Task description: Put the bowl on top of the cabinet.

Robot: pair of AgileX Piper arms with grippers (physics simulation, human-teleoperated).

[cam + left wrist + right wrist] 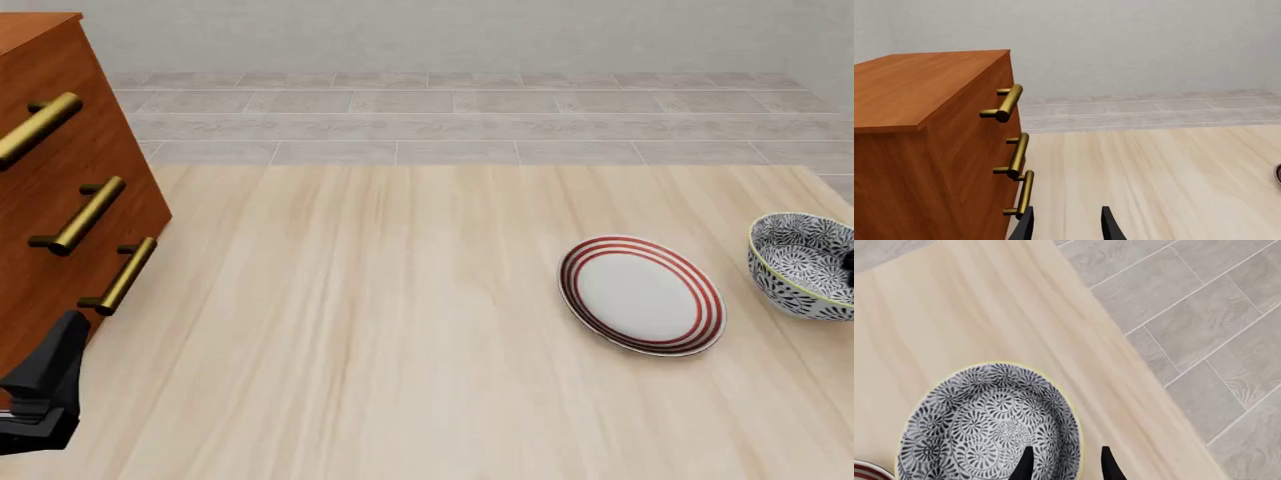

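The bowl (798, 268), deep and white with a dense dark-blue pattern, rests on the table at the far right edge of the front view. In the right wrist view my right gripper (1067, 466) is open, with one finger (1025, 464) over the inside of the bowl (981, 425) and the other outside its rim. Only a dark finger tip (847, 262) of it shows in the front view. The reddish-brown cabinet (60, 190) with brass bar handles stands at the far left. My left gripper (1067, 227) is open and empty beside the cabinet (927, 150), near its lowest handle (1025, 194).
A flat white plate with red rings (643, 295) lies just left of the bowl. The table's right edge (1147, 405) runs close beside the bowl, with grey floor tiles beyond. The left arm (43, 395) sits at the front left corner, in front of the cabinet.
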